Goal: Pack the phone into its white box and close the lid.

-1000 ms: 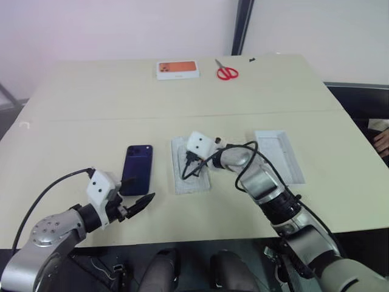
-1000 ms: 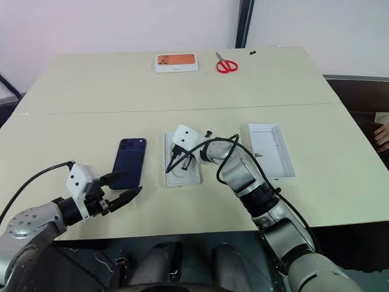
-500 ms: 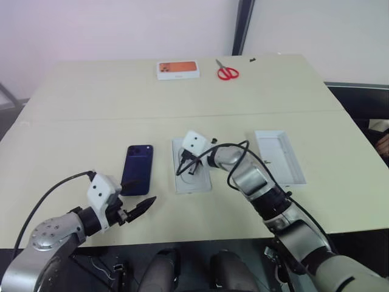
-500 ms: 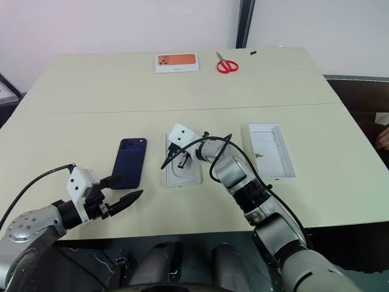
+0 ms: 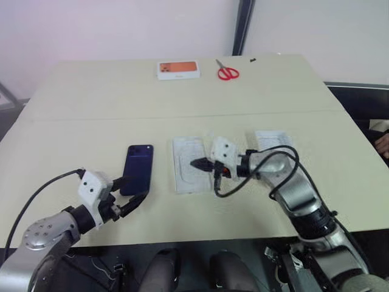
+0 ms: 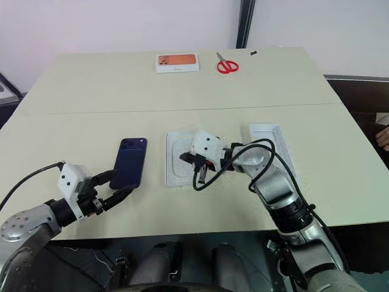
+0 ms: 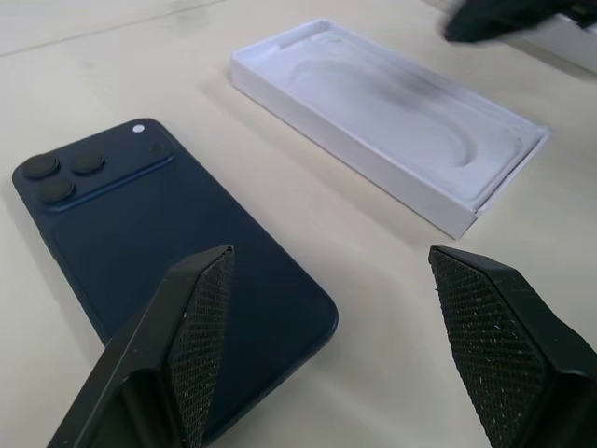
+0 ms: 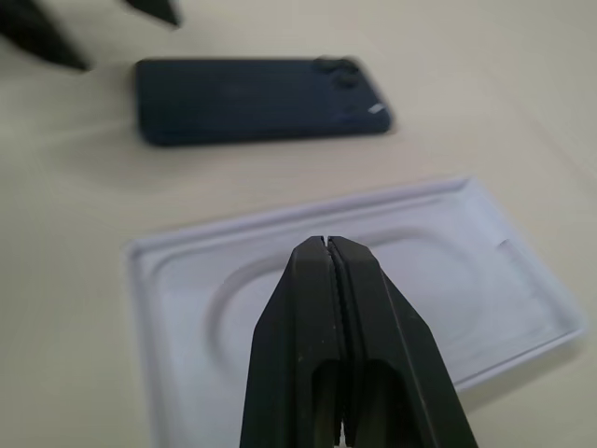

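Note:
The phone [image 5: 137, 169] lies camera-side up on the table, left of centre, dark navy. My left gripper [image 5: 135, 188] is open just at its near end, with one finger [image 7: 187, 345] over the phone's corner and nothing held. A white insert [image 5: 191, 172] with a rounded recess lies to the phone's right. My right gripper [image 5: 196, 163] hovers shut and empty over the insert's right side, pointing left. The lid [image 6: 267, 129] lies inside-up farther right, partly behind my right arm. The white box is in plain view.
A small orange-pictured box [image 5: 178, 69] and red scissors [image 5: 227, 73] lie at the table's far edge. A person's hand [image 6: 383, 137] shows past the right edge. The table's front edge runs just below both grippers.
My right gripper has drawn back to the right, from the insert's left part to its right side, staying shut. The left gripper has turned slightly toward the phone's near end.

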Robot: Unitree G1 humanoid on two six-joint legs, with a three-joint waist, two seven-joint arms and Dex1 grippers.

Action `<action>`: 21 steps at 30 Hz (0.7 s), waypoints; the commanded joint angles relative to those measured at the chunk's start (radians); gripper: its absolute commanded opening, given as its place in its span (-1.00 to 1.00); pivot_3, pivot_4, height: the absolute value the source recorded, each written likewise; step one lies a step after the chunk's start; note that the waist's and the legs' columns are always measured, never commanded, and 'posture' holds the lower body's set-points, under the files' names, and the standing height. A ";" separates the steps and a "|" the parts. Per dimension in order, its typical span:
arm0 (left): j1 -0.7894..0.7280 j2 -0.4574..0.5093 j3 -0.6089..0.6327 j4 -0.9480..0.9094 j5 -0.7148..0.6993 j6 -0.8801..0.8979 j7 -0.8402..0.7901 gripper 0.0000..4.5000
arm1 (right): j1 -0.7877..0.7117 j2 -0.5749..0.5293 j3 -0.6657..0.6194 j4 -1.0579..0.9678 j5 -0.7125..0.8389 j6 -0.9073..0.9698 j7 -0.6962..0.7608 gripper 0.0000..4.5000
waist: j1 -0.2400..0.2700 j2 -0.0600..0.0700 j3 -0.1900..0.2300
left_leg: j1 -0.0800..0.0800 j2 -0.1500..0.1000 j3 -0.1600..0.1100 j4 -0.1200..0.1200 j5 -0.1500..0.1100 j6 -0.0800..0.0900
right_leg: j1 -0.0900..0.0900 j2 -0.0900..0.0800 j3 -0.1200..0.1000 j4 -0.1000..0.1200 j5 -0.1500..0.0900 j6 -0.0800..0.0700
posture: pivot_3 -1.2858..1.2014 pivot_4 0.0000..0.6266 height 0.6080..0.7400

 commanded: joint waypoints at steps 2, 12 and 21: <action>-0.043 0.000 0.050 0.004 -0.050 0.130 0.085 0.57 | -0.042 0.034 0.014 -0.023 -0.003 -0.020 -0.032 -0.98 | -0.001 0.000 0.000 | 0.000 0.000 0.000 0.000 0.000 0.000 | 0.000 0.000 0.000 0.000 0.000 0.000 | 0.03 -0.52 1.00; -0.089 -0.041 0.160 0.019 -0.129 0.263 0.202 0.99 | -0.091 0.084 0.062 0.027 -0.042 -0.021 -0.081 -1.00 | 0.004 0.000 0.000 | 0.000 0.000 0.000 0.002 0.000 0.000 | 0.001 0.000 0.000 0.000 0.000 0.000 | 0.03 -0.52 1.00; -0.198 -0.057 0.191 0.105 -0.155 0.382 0.316 0.99 | -0.149 0.154 0.117 0.081 -0.114 0.016 -0.156 -1.00 | 0.003 0.000 0.000 | 0.000 0.000 -0.001 0.001 0.000 -0.001 | 0.000 0.000 -0.001 0.000 0.000 0.000 | 0.03 -0.52 1.00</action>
